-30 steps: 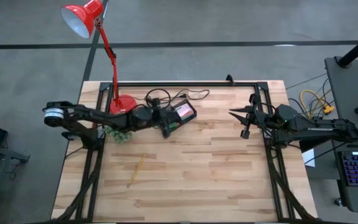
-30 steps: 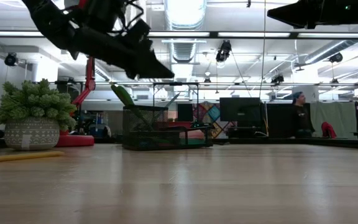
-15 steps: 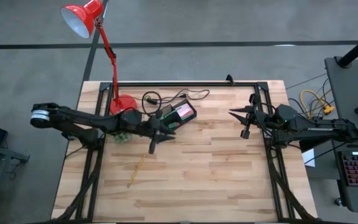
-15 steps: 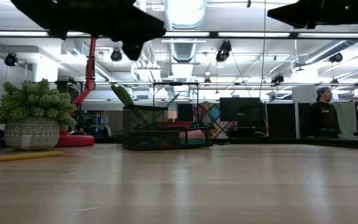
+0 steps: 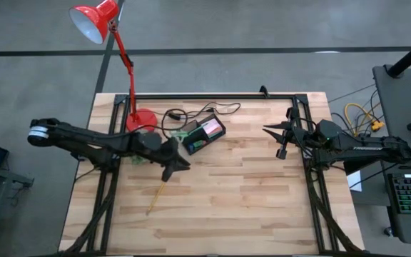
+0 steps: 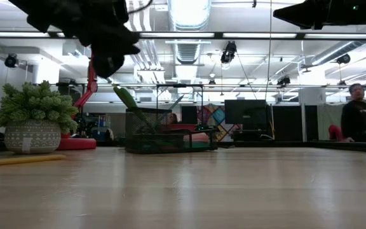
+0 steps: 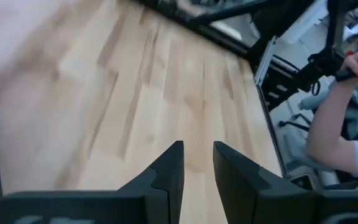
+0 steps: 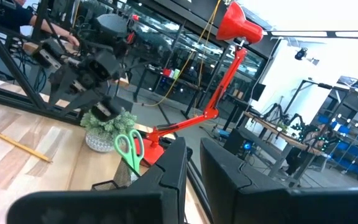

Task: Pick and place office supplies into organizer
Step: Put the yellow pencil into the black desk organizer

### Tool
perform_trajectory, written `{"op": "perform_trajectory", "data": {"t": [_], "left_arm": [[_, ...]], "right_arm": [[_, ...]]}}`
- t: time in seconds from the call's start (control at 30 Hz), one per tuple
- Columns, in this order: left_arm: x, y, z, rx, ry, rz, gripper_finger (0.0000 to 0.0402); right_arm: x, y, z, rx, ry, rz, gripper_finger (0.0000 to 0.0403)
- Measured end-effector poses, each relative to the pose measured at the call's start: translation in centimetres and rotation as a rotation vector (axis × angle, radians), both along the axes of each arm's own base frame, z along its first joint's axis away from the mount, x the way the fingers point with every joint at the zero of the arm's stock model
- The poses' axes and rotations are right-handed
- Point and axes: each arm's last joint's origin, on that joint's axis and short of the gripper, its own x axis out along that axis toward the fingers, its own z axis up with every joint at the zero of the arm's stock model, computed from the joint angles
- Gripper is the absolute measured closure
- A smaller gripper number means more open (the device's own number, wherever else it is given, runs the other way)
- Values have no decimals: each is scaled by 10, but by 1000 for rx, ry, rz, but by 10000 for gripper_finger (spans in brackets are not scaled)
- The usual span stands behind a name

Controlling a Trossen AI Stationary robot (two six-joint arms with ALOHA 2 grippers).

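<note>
The black mesh organizer [image 5: 203,133] stands at the far middle of the table. It holds a pink pad and green-handled scissors [image 6: 127,99], whose handles stick up out of it [image 8: 129,149]. A yellow pencil [image 5: 157,195] lies flat on the wood nearer the front. My left gripper [image 5: 171,171] hovers above the table between the organizer and the pencil. It is open by a small gap with nothing in it [image 7: 197,163]. My right gripper [image 5: 266,130] waits high at the right, shut [image 8: 193,163].
A small potted plant [image 6: 33,124] and the red lamp's base [image 5: 142,118] stand left of the organizer, and a black cable [image 5: 191,111] lies behind it. A black frame [image 5: 212,96] runs along the table's edges. A person [image 6: 357,121] stands beyond the table.
My left gripper has drawn back from the organizer toward the table's left and near edge, rising a little. It has rolled about its wrist as it went. It now hangs nearer the pencil. The scissors and pad have stayed in the organizer.
</note>
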Motion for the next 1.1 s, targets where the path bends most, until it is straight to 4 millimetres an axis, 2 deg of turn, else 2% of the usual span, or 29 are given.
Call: {"op": "perform_trajectory", "data": {"t": [0.43,0.63,0.83,1.1], "left_arm": [[-17,-13,-25,-334,407,166,331],[-21,-28,-36,-437,548,239,331],[-13,-49,-42,-470,666,282,331],[-5,-69,-60,-404,931,406,331]], "right_arm": [[0,0,0,0,-3,0,365],[0,0,1,-44,-4,-5,365],[-1,0,6,-51,-51,-7,365],[-2,0,10,-37,-97,-5,365]]}}
